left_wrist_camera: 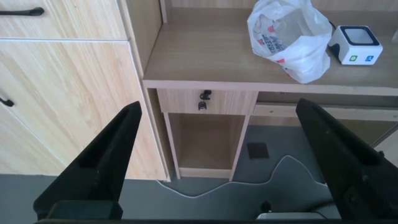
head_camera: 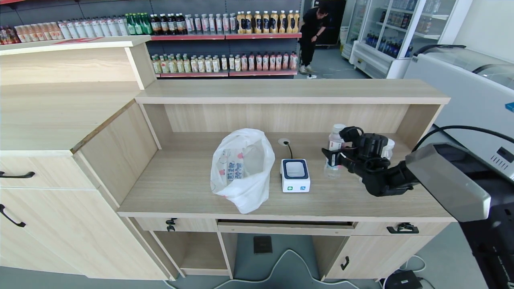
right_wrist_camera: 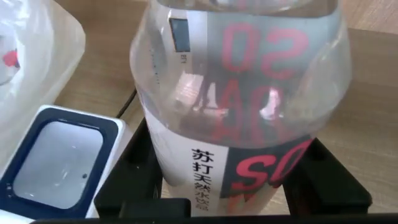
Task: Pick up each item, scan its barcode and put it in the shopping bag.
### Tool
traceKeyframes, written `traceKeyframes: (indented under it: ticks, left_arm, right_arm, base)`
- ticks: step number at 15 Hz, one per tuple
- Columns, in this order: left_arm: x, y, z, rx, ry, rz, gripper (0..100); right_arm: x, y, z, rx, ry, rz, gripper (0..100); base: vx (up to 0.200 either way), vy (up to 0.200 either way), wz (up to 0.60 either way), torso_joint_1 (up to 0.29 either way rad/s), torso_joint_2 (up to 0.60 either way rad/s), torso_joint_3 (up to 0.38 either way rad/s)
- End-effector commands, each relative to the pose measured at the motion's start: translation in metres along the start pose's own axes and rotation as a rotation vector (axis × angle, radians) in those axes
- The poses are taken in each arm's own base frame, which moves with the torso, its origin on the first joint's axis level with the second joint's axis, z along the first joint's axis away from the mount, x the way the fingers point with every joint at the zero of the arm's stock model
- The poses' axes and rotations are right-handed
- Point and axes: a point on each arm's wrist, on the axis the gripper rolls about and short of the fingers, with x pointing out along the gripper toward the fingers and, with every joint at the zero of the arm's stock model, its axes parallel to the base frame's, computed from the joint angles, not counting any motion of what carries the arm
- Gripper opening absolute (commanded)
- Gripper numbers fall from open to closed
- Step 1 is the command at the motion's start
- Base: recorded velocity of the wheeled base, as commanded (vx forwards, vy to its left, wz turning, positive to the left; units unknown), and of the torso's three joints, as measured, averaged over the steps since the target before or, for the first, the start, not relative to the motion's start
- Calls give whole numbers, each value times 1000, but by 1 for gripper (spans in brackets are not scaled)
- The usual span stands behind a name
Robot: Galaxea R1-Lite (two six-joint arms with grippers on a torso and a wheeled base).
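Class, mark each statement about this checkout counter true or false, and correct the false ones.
1. The right gripper is shut on a clear bottle. True.
2. The barcode scanner stands left of the shopping bag. False: it stands to the bag's right.
3. The shopping bag is empty. False: a printed pack is inside.
4. The left gripper has its fingers spread and holds nothing. True.
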Motion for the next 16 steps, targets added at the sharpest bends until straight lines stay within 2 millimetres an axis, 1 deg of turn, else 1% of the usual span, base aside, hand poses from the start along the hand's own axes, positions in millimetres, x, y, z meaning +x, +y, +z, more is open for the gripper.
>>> traceKeyframes:
  ticks: [1,2,3,5,6,7,8,9,10,11,13,14,16]
  left_arm:
    - [0,0,0,1,-1,0,100]
    - [0,0,0,1,-1,0,100]
    - [0,0,0,-1,-1,0,100]
    - [0,0,0,1,-1,0,100]
    - [0,0,0,1,-1,0,100]
    - [0,0,0,-1,-1,0,100]
    - [0,0,0,-1,-1,0,100]
    - [0,0,0,-1,-1,0,100]
    - [0,0,0,-1,-1,0,100]
    - [0,0,0,-1,-1,0,100]
    - [0,0,0,-1,-1,0,100]
    - [0,0,0,1,-1,0,100]
    - [0,0,0,1,-1,0,100]
  right_arm:
    - [-39,4,85,129,-65,24,0]
    - [-65,10,118,218,-41,79,0]
    - [-97,13,149,309,-19,139,0]
    - [-158,19,192,417,6,284,0]
    - [-189,23,206,457,10,379,0]
    - [-217,27,211,474,19,469,0]
    - [-234,29,212,470,25,523,0]
    - [-262,34,209,463,41,608,0]
    - [-276,38,206,461,51,646,0]
    - [-293,42,197,463,79,707,0]
    - [-320,50,180,469,125,794,0]
    - [-328,54,173,472,146,822,0]
    - [-338,63,165,471,174,884,0]
  base:
    - [0,0,0,0,0,0]
    - [0,0,0,0,0,0]
    - [0,0,0,0,0,0]
    - [0,0,0,0,0,0]
    - [0,0,0,0,0,0]
    - [0,0,0,0,0,0]
    - [0,0,0,0,0,0]
    - [0,0,0,0,0,0]
    - [0,0,0,0,0,0]
    - [0,0,0,0,0,0]
    - [0,0,0,0,0,0]
    - [0,0,0,0,0,0]
    - [0,0,0,0,0,0]
